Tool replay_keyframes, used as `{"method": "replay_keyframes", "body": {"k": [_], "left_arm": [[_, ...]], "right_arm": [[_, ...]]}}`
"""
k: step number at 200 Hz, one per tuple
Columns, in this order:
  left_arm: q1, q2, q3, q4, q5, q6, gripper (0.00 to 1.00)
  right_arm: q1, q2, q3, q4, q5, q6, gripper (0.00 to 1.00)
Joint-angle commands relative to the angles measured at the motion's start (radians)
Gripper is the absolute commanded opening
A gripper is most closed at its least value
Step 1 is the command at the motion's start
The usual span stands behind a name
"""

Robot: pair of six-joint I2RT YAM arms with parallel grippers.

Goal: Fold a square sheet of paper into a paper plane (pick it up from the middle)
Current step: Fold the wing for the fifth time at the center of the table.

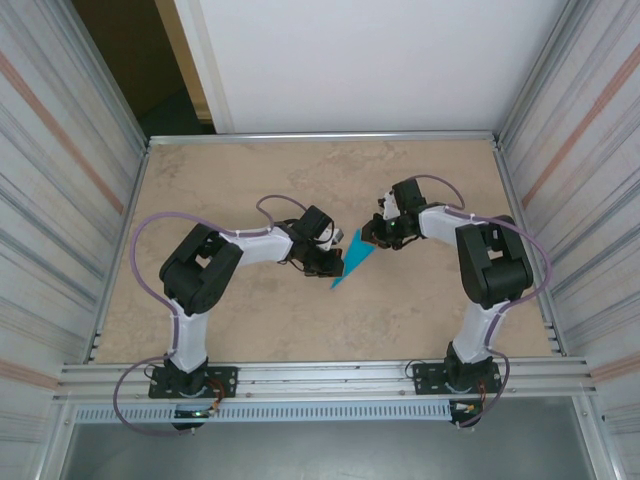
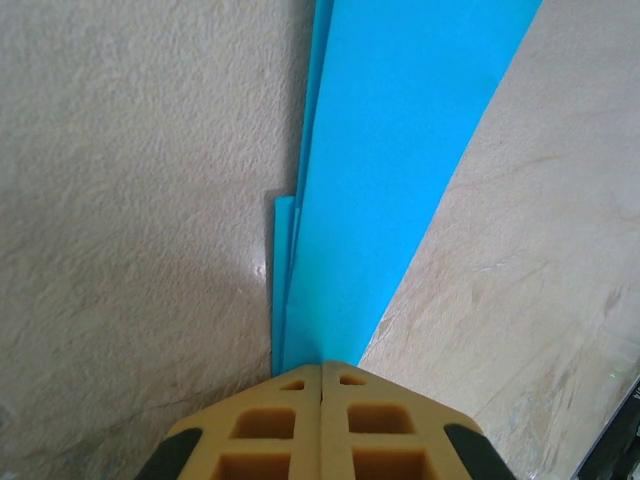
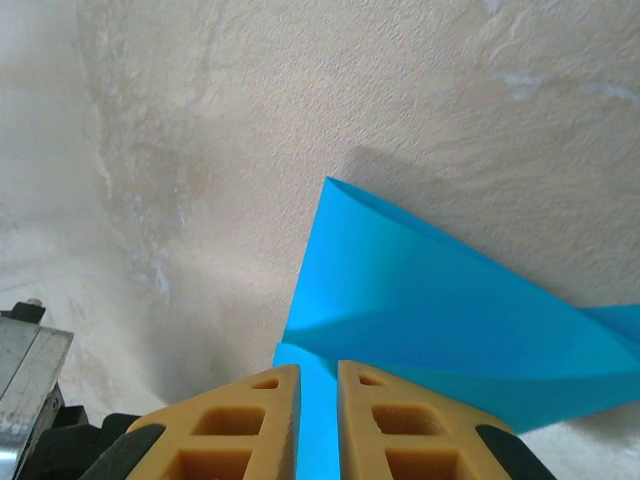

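Observation:
The teal-blue sheet of paper [image 1: 352,262] is folded into a long, narrow, pointed paper plane shape at the middle of the table, its tip toward the near edge. My left gripper [image 1: 336,263] is at the paper's left side. In the left wrist view the paper [image 2: 390,150] runs out from the left gripper [image 2: 322,368], whose jaws are pressed together on its near end. My right gripper [image 1: 371,240] is at the paper's far end. In the right wrist view the right gripper [image 3: 318,372] has a narrow gap between its jaws, with paper [image 3: 450,310] showing in the gap and a raised flap beyond.
The beige stone-patterned table [image 1: 250,180] is boxed in by pale striped walls [image 1: 60,200] on both sides and a white panel at the back. A metal rail [image 1: 320,378] carrying both arm bases runs along the near edge.

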Motion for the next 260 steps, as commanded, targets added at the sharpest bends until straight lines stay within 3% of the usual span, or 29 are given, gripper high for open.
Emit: {"method": "replay_keyframes", "body": {"k": [1, 87, 134, 187, 260], "left_arm": [[0.005, 0.030, -0.007, -0.091, -0.041, 0.021, 0.04], [0.004, 0.002, -0.007, -0.097, -0.037, 0.024, 0.04], [0.004, -0.033, 0.074, -0.028, 0.011, 0.022, 0.09], [0.005, 0.071, 0.171, 0.018, -0.014, -0.026, 0.07], [0.007, 0.150, 0.189, -0.079, -0.088, -0.048, 0.00]], "right_arm": [[0.010, 0.034, 0.025, -0.038, -0.010, -0.035, 0.18], [0.035, 0.105, 0.077, -0.120, 0.064, -0.051, 0.17], [0.054, 0.132, 0.093, -0.182, 0.126, -0.048, 0.16], [0.066, 0.136, 0.095, -0.177, 0.126, -0.029, 0.15], [0.056, 0.099, 0.113, -0.169, 0.083, -0.016, 0.15]]}}
